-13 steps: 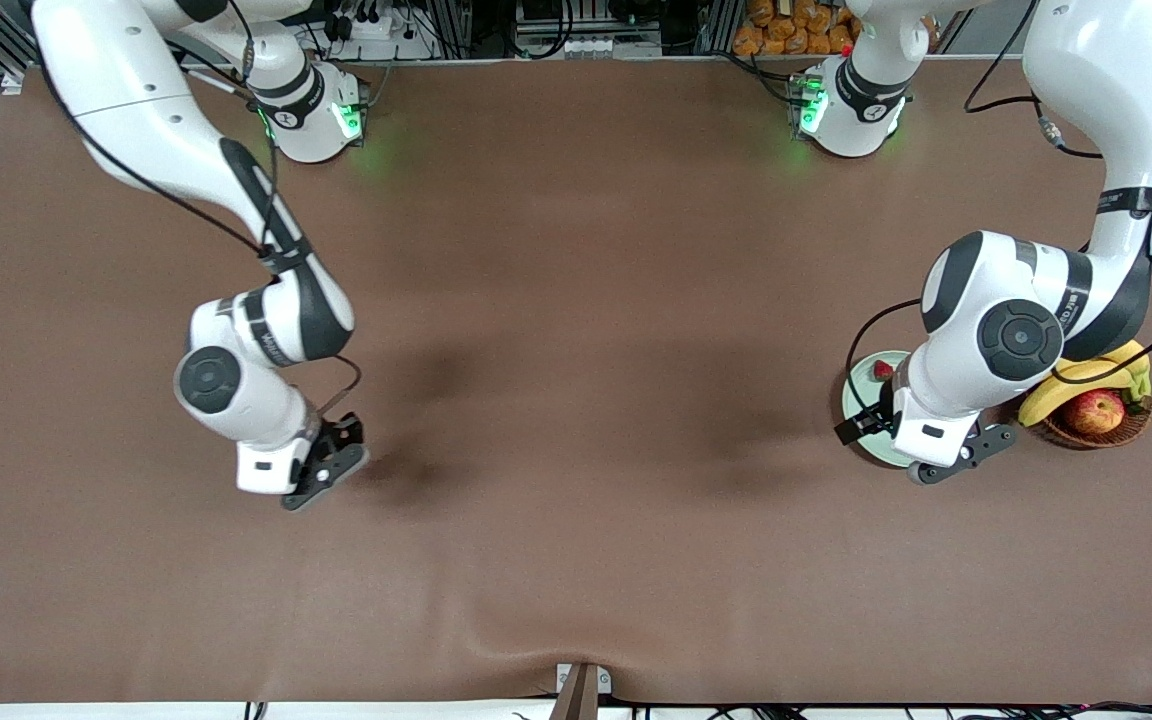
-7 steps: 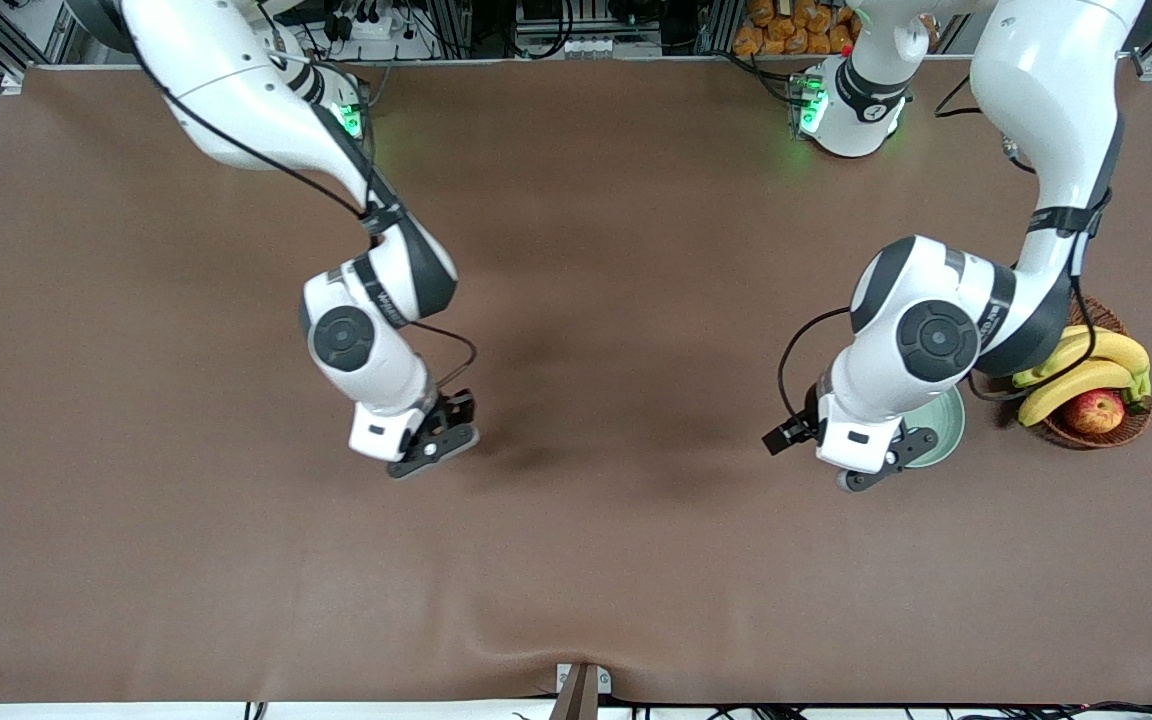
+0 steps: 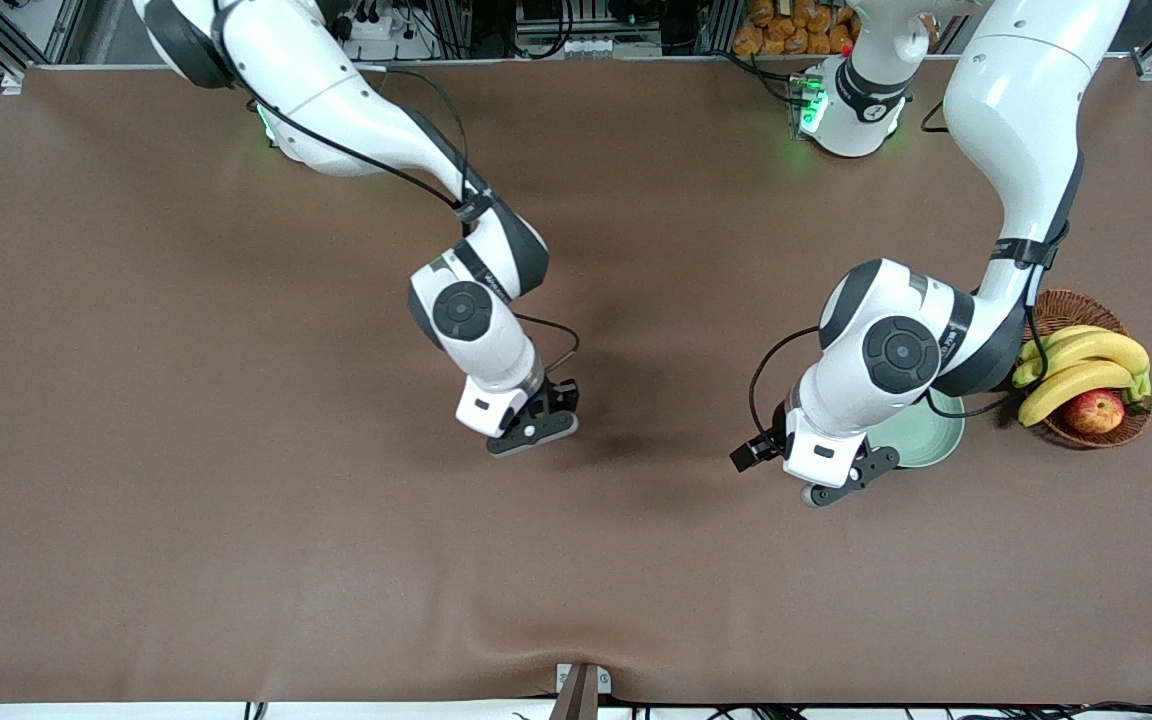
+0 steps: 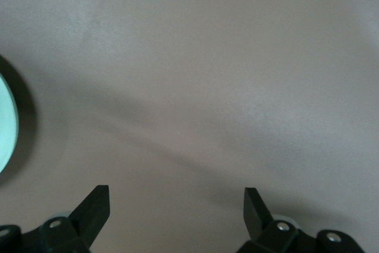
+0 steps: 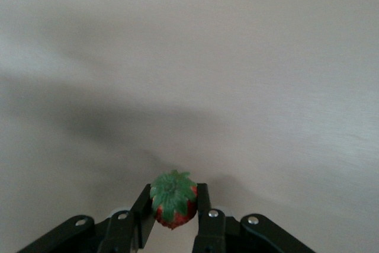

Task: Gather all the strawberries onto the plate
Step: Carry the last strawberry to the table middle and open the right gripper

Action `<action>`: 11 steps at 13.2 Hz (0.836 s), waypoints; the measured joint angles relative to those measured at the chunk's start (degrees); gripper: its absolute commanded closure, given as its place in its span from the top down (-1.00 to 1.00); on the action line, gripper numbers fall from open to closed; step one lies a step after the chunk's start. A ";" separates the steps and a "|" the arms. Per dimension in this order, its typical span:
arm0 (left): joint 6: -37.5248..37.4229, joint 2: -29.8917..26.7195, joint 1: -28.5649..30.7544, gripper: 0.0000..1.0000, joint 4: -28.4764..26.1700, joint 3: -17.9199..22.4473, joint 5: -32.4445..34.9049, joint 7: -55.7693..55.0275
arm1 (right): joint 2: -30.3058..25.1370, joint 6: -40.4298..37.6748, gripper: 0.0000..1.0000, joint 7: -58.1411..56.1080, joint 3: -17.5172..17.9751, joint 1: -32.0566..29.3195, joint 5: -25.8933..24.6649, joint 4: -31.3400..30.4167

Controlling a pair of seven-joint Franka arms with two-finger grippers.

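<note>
- Our right gripper (image 5: 174, 217) has its jaws clamped on a strawberry (image 5: 173, 204), leafy top facing the wrist camera. In the front view the gripper (image 3: 534, 428) is up over bare table (image 3: 236, 520) around the middle, well apart from the plate.
- Our left gripper (image 4: 177, 205) has its jaws spread wide with nothing between them; in the front view it (image 3: 841, 480) hangs over the table just beside the plate (image 3: 931, 440), and that arm's wrist covers much of the plate.
- The plate sits toward the left arm's end of the table, beside the wicker basket (image 3: 1086, 425) of bananas (image 3: 1081, 365) and an apple (image 3: 1094, 410). Only a sliver of its rim (image 4: 7, 122) shows in the left wrist view.
- We see no other strawberries; whether any lie in the plate under the left arm we cannot tell.
- Risk one, as we judge it: the right arm must carry the berry to the plate, and the left arm stands in that path, so the two wrists could collide unless the left arm clears off.
- Risk two: the berry is small and rounded and appears held by its sides only, so a jolt could squeeze it out onto the table.
- Risk three: releasing from too high may bounce the berry off the glossy, shallow plate.
</note>
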 measured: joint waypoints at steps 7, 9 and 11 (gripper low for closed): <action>0.83 1.29 -1.78 1.00 0.09 0.27 4.71 -0.11 | 6.54 1.61 1.00 6.78 -0.06 6.10 0.01 7.27; 0.96 1.49 -2.24 1.00 0.10 0.28 4.74 -0.07 | 6.74 1.68 1.00 6.79 -0.35 6.10 0.00 7.73; 0.96 1.64 -2.98 1.00 0.11 0.28 4.80 0.04 | 6.39 1.59 1.00 6.78 -1.10 5.81 0.00 8.90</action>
